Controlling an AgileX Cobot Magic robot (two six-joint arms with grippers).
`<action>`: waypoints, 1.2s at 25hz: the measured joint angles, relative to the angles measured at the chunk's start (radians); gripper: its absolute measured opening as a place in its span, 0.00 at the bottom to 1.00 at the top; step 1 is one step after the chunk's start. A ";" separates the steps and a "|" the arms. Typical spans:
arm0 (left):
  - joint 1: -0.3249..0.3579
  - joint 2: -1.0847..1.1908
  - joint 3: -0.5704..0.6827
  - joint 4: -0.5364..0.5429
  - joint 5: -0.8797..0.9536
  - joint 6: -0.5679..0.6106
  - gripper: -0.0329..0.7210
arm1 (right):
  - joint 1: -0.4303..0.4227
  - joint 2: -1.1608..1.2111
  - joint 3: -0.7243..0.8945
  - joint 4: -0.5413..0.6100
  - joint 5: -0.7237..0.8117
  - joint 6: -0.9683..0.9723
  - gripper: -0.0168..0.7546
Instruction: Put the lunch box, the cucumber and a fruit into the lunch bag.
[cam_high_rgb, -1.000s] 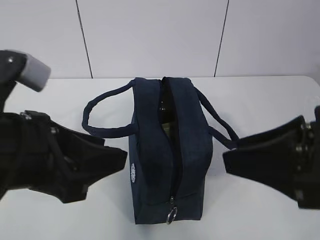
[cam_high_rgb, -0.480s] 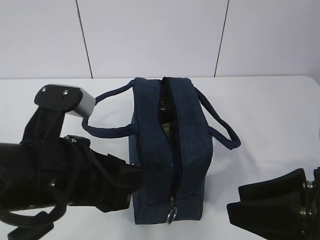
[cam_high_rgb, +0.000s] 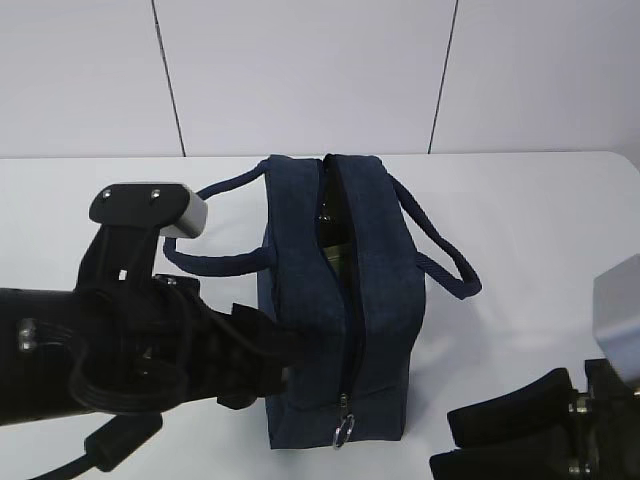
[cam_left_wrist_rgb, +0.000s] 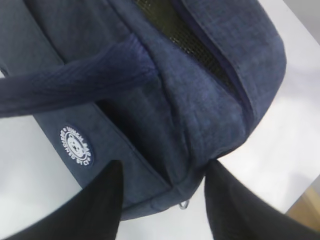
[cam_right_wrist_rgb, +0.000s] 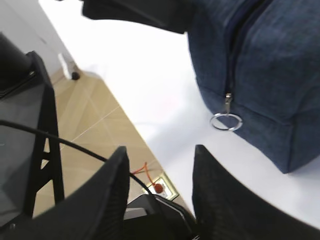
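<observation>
Left claw (cam_left_wrist_rgb: 162, 192), half open, straddles the lunch bag's (cam_left_wrist_rgb: 165, 100) corner.

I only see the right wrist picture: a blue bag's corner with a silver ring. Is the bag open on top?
Observer: Yes. In the exterior view the bag has its zipper parted along the top, and something dark shows inside.
Visitor: Where is the other arm?
Observer: Its fingers stand open, astride the bag's near left edge.
Visitor: Any markings on the bag?
Observer: A round white logo on its left side.
</observation>
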 joint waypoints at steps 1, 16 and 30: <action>0.000 0.010 -0.004 -0.002 -0.002 0.000 0.55 | 0.000 0.020 0.000 0.013 0.014 -0.019 0.41; -0.001 0.039 -0.029 -0.004 -0.034 0.000 0.22 | 0.000 0.155 0.000 0.107 0.036 -0.179 0.41; -0.002 0.070 -0.040 -0.004 -0.041 0.000 0.05 | 0.000 0.181 0.000 0.240 0.012 -0.423 0.41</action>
